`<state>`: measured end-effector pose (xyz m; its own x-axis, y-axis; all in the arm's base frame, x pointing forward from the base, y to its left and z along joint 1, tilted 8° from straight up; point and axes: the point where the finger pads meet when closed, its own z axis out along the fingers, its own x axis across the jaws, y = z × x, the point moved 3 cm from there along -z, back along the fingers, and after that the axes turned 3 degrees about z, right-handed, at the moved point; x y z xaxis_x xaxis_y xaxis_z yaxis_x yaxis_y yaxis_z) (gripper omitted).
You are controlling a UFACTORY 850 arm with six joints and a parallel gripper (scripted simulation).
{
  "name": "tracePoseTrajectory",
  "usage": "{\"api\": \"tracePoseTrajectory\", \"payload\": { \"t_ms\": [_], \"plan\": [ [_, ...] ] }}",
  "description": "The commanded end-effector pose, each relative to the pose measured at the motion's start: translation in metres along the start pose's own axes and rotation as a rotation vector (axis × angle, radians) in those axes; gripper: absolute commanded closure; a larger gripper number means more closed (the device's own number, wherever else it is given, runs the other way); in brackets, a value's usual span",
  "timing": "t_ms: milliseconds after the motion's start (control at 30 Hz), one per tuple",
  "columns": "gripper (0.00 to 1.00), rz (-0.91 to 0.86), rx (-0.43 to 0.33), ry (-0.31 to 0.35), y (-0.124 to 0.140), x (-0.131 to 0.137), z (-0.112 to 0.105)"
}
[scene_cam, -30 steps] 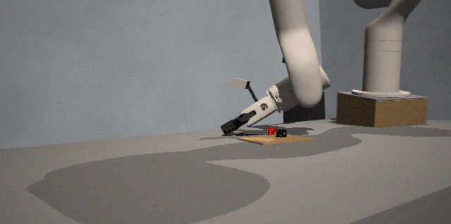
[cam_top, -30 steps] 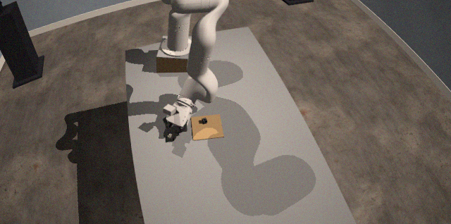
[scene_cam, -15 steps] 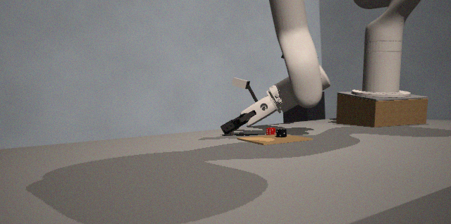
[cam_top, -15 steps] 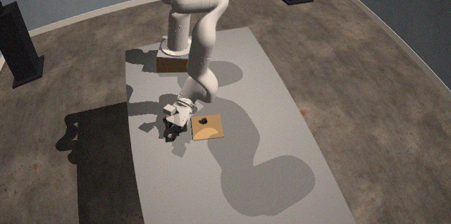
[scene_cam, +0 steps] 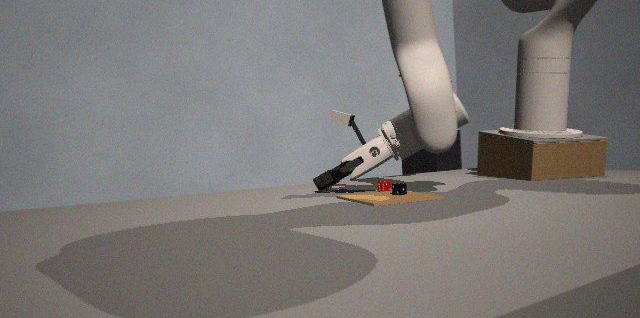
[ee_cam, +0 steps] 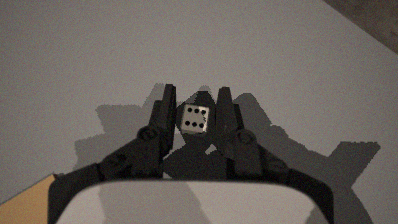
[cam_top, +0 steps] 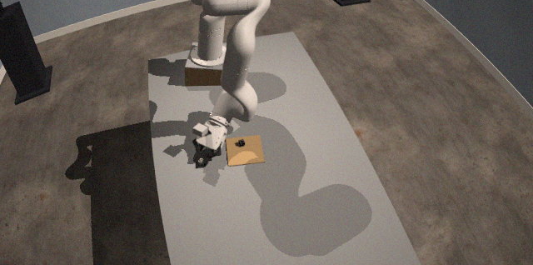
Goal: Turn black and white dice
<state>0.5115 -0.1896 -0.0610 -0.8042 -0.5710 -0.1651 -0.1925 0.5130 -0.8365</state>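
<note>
The black two-finger gripper (ee_cam: 196,107) is tilted low over the grey desk (cam_top: 316,165), off the tan square mat (cam_top: 245,150); its jaws stand partly apart on either side of the small white die (ee_cam: 195,119), not clamped on it. This die lies on the desk with six pips facing the wrist camera. The small black die (scene_cam: 399,188) lies on the mat and the small red die (scene_cam: 384,185) lies off it, on the desk.
</note>
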Motion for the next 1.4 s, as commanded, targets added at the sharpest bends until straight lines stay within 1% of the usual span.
{"api": "tracePoseTrajectory", "payload": {
  "t_ms": [0,233,533,600,733,1000,1167,1367],
  "plan": [
    [0.64,0.001,0.001,-0.001,-0.001,0.0,0.0],
    [0.64,0.001,0.001,-0.001,-0.001,0.0,-0.005],
    [0.64,0.001,0.001,-0.001,-0.001,0.0,-0.036],
    [0.64,0.001,0.001,-0.001,-0.001,0.0,-0.036],
    [0.64,0.001,0.001,-0.001,-0.001,0.0,-0.047],
    [0.64,0.001,0.001,-0.001,-0.002,0.0,-0.05],
    [0.64,0.001,0.001,-0.001,-0.006,-0.001,-0.053],
    [0.64,0.001,0.001,-0.001,-0.027,-0.002,-0.064]
  ]
}}
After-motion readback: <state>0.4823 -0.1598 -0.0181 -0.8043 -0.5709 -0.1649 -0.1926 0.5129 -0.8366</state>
